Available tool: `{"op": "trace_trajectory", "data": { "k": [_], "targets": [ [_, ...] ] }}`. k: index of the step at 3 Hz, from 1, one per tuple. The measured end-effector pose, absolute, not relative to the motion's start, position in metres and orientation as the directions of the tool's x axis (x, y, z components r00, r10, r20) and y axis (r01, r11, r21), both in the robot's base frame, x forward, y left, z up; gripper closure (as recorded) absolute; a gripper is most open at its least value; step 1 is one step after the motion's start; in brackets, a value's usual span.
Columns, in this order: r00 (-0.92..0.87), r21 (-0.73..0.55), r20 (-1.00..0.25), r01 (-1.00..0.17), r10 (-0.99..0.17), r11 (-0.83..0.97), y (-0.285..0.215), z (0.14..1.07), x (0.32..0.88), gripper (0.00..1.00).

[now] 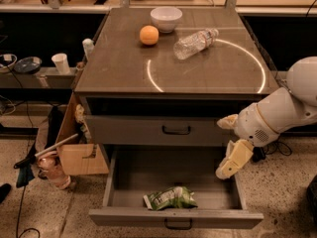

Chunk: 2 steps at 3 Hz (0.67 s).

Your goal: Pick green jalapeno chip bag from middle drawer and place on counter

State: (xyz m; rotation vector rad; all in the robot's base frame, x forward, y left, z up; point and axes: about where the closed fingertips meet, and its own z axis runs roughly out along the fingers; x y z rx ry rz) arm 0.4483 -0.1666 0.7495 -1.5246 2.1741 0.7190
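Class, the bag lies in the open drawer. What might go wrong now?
The hand hangs open by the right wall of the drawer, away from the bag; reaching in, it may clip that wall. The flat bag may slip when pinched. The bottle lying on the counter may roll if bumped.

The counter point(119, 68) at centre frame is grey-brown, crossed by a thin bright white ring. On it sit an orange ball point(149, 34), a white bowl point(166, 19) and a clear bottle point(195, 43). At the bottom, the open drawer point(176, 217) is grey with a black handle; the green jalapeno chip bag point(171, 198) inside is light green and white with dark print (crinkled, glinting). At right of centre, the gripper point(225, 145) has cream-yellow fingers on a white arm point(282, 110). The floor point(287, 197) is speckled beige.
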Motion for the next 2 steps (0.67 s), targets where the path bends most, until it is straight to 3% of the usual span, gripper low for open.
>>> {"op": "trace_trajectory", "data": {
  "k": [2],
  "targets": [
    [-0.365,0.148,-0.577,-0.927,-0.731,0.345,-0.172,0.724,0.451,0.0]
  ]
}}
